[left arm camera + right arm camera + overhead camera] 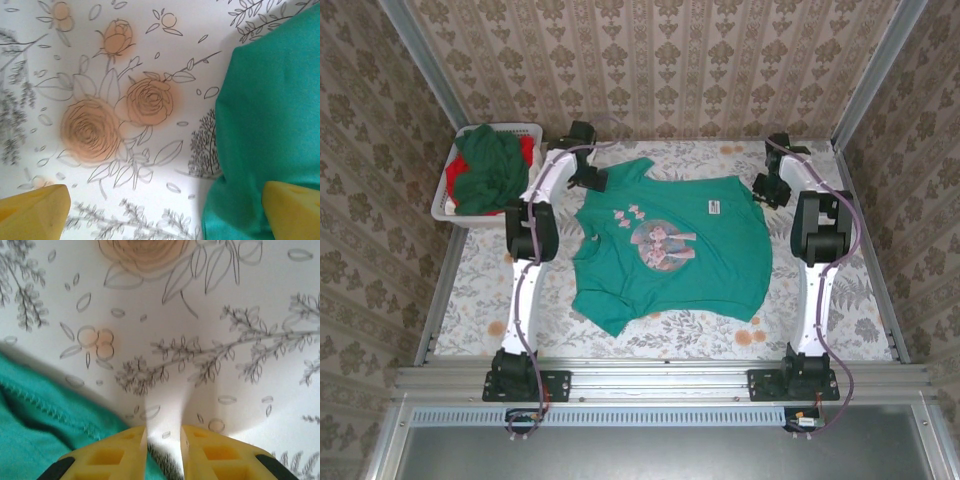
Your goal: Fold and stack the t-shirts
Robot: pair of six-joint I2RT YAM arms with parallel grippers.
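A teal-green t-shirt [670, 245] with a round pink-grey chest print lies spread flat on the flowered table cover, neck toward the left. My left gripper [588, 178] hovers at its far left sleeve, and its yellow fingertips [35, 210] stand wide open over bare cover, with the teal cloth [270, 115] beside the right fingertip. At the shirt's far right corner, my right gripper [770, 188] holds its jaws a narrow gap apart [164, 455]. Table cover shows through the gap, and the shirt's stitched hem [45, 410] lies under the left finger. More t-shirts, dark green [485, 170] and red [527, 150], sit in the basket.
A white slatted laundry basket [445, 200] stands at the far left corner of the table. Patterned walls close in the back and both sides. A metal rail [660, 375] runs along the near edge, where the arm bases are bolted.
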